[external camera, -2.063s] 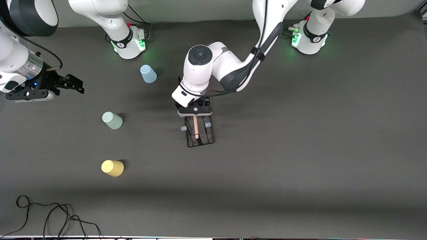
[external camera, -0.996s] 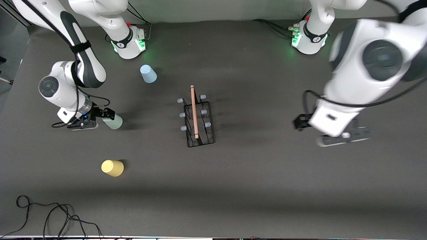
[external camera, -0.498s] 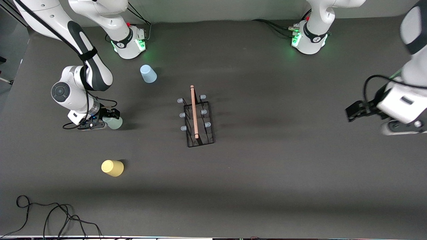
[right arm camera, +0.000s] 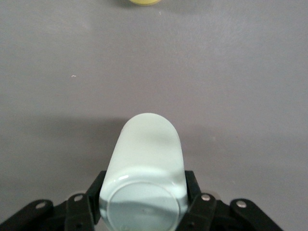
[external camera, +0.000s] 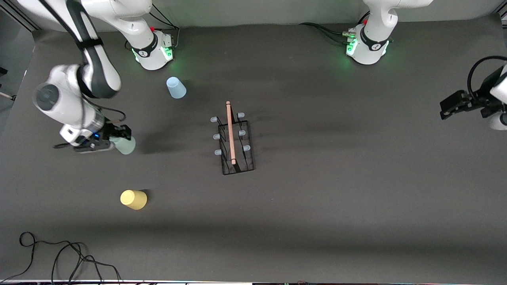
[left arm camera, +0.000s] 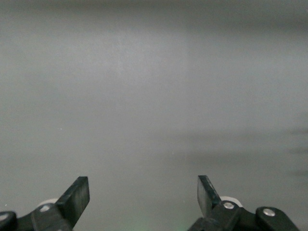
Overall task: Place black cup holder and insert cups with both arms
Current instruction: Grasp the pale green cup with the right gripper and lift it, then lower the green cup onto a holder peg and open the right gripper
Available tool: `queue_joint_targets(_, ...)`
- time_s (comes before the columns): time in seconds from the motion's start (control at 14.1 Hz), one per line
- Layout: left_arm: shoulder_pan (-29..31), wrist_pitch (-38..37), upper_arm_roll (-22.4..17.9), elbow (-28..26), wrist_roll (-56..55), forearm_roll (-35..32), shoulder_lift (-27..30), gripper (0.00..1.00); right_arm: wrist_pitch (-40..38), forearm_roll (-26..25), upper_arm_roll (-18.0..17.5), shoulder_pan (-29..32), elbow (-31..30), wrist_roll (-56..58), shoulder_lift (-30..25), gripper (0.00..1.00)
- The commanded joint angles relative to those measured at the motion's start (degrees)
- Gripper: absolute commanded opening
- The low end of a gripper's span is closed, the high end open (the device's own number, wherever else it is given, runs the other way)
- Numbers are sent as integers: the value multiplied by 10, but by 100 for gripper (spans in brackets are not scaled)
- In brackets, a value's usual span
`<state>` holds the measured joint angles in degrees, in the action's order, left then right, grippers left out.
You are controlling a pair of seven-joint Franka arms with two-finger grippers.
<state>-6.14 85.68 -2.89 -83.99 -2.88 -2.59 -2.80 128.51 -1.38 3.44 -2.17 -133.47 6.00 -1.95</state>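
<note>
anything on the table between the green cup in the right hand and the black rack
No. In the front view, only bare dark table mat lies between the pale green cup held by the right hand and the black cup holder.

No text, label, brand, number or sign can be read anywhere.

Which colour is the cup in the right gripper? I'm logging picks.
Pale green cup, clearest in the right wrist view.

I see the rack [external camera: 233,143] mid-surface [external camera: 336,206]. Toward the right arm's end lie two cups [external camera: 176,87] [external camera: 134,199], one farther from the front camera, one nearer; between them my right tool [external camera: 119,137] grips a third [external camera: 124,145].
</note>
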Motion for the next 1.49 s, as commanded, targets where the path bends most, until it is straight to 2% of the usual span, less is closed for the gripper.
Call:
queue_joint_targets(0.0, 21, -5, 11, -24, 2, 50, 22, 100, -150, -3, 2, -12, 71, -41, -63, 18)
queue_joint_targets(0.07, 44, -9, 10, -22, 4, 85, 23, 100, -204, -1, -2, -19, 105, -89, -70, 16)
queue_joint_targets(0.14, 49, -12, 10, -26, 9, 86, 24, 100, -240, 0, -3, -46, 131, -148, -74, 15)
queue_joint_targets(0.28, 46, -10, 13, -38, 10, 31, 30, 100, -273, 1, -3, -95, 159, -276, -76, 9)
queue_joint_targets(0.5, 43, -8, 13, -37, 12, 15, 30, 100, -267, 58, -3, -178, 165, -497, -69, 9)
queue_joint_targets(0.78, 44, -7, 14, -40, 12, 1, 24, 100, -201, 68, -4, -298, 167, -734, -29, 8)
queue_joint_targets(1.07, 45, -2, 14, -39, 11, 1, 20, 100, -137, 81, -3, -360, 167, -826, 26, 8)
queue_joint_targets(1.42, 45, -7, 14, -41, 8, 1, 20, 100, -72, 86, -4, -372, 162, -834, 84, 8)
